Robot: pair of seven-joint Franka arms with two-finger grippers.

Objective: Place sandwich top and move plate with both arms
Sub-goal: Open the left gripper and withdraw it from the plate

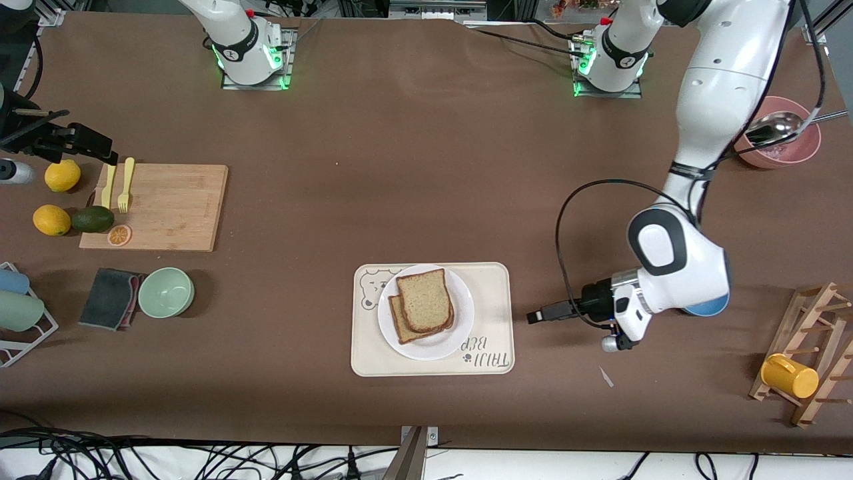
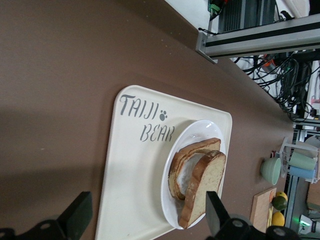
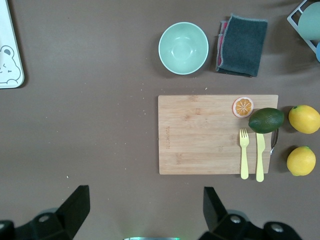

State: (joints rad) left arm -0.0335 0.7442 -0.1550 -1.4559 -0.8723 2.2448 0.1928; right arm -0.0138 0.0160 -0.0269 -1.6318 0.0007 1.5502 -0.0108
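Front view: sandwich top (image 1: 424,299) stacked on plate (image 1: 460,330) | left tool (image 1: 536,315) open beside tray (image 1: 490,280) edge | right tool (image 3: 145,207) open over table beside board (image 3: 200,135)

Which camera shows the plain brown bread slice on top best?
Front view: the plain brown bread slice shows whole from above on the small round white plate. Left wrist view shows it edge-on; right wrist view misses it.

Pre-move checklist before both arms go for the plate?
1. Sandwich top on the lower slice: ok, leaning a bit askew.
2. Plate fully on the tray: ok.
3. Left hand empty, fingers open, beside the tray: ok.
4. Right hand open, empty: ok.
5. Right hand near the plate: not ok, it is over the table beside the cutting board.
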